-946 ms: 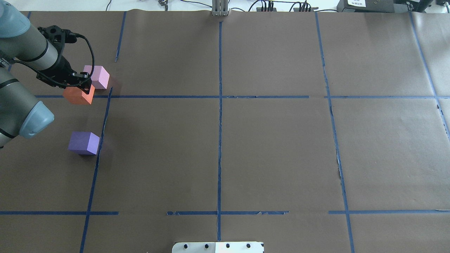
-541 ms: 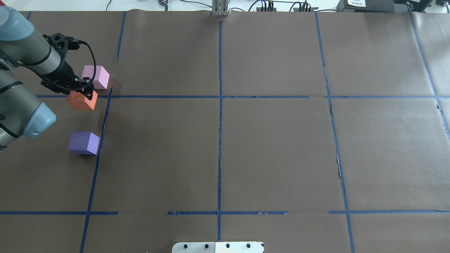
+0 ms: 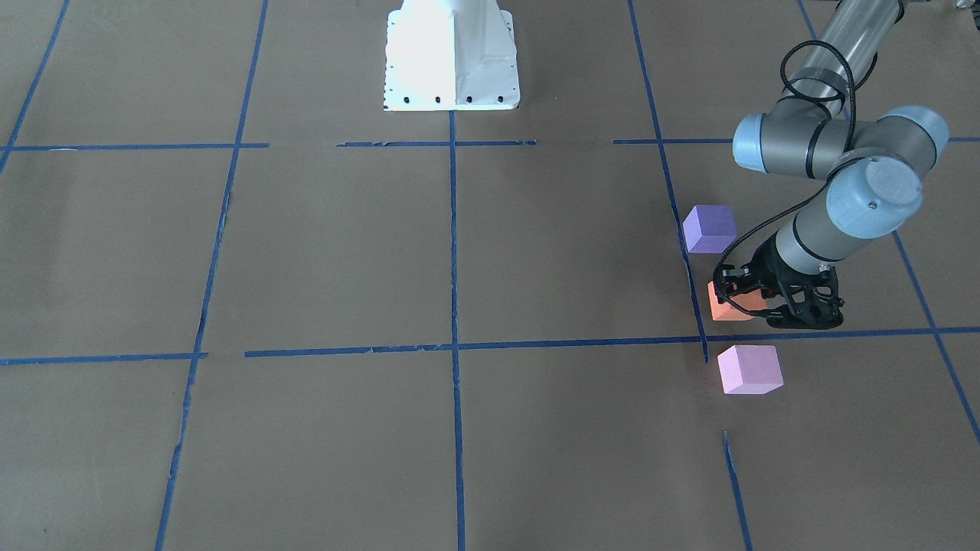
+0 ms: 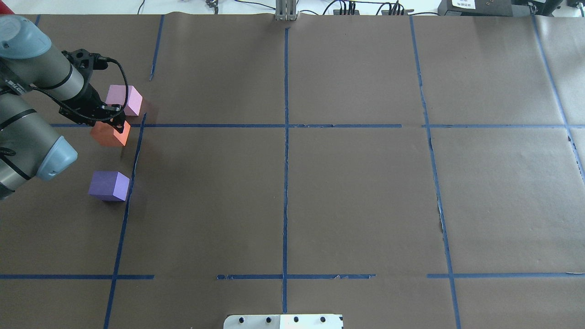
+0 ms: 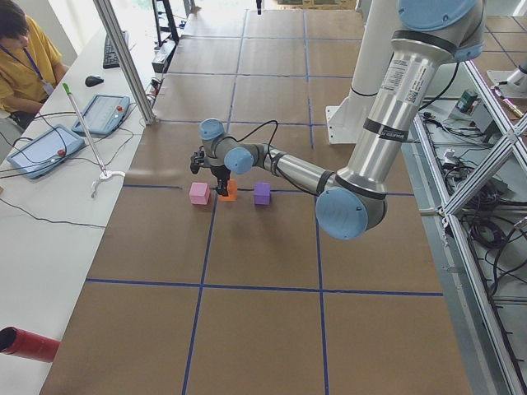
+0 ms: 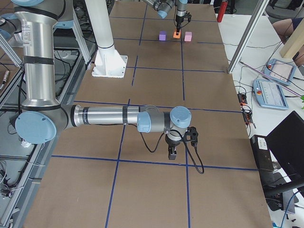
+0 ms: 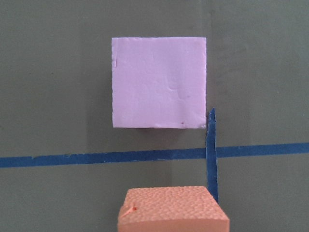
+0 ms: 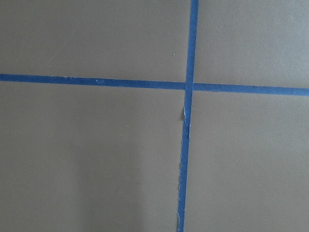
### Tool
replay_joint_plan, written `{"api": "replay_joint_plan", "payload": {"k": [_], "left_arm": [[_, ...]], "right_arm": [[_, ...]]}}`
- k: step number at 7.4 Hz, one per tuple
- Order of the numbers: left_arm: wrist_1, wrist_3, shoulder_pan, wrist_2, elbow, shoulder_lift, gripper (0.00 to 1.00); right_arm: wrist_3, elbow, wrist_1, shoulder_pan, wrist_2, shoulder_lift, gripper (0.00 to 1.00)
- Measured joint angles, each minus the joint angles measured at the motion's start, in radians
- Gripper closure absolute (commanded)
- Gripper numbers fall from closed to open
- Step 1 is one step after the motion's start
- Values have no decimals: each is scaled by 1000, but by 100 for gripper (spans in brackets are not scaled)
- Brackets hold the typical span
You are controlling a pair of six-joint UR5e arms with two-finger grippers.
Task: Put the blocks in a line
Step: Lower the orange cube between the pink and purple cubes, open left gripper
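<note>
We see the left gripper at the far left part of the table, pointing down, with its jaws pinching the orange block from above. We cannot tell whether that block touches the brown paper or hangs just over it.

The orange block sits between the other two. The pink block lies just beyond it, on the far side of a blue tape line that crosses the table, and the two do not touch. The purple block lies on the near side, farther from the orange block than the pink one is. In the left side view the three stand roughly in a row. From the left wrist we see the pink block flat on the paper, its sides square to the tape.

The right gripper hangs over a tape crossing well away from the blocks. We cannot tell whether its jaws are spread or pressed together.
</note>
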State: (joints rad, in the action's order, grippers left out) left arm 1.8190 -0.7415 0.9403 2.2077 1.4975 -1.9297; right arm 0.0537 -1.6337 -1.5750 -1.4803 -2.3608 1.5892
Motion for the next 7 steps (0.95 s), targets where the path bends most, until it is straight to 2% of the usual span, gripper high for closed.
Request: {"api": "replay_joint_plan", "payload": {"k": [7], "left_arm": [[57, -52, -15, 0, -27, 5, 68]], "right_arm": [[0, 0, 1, 0, 0, 0, 0]]}}
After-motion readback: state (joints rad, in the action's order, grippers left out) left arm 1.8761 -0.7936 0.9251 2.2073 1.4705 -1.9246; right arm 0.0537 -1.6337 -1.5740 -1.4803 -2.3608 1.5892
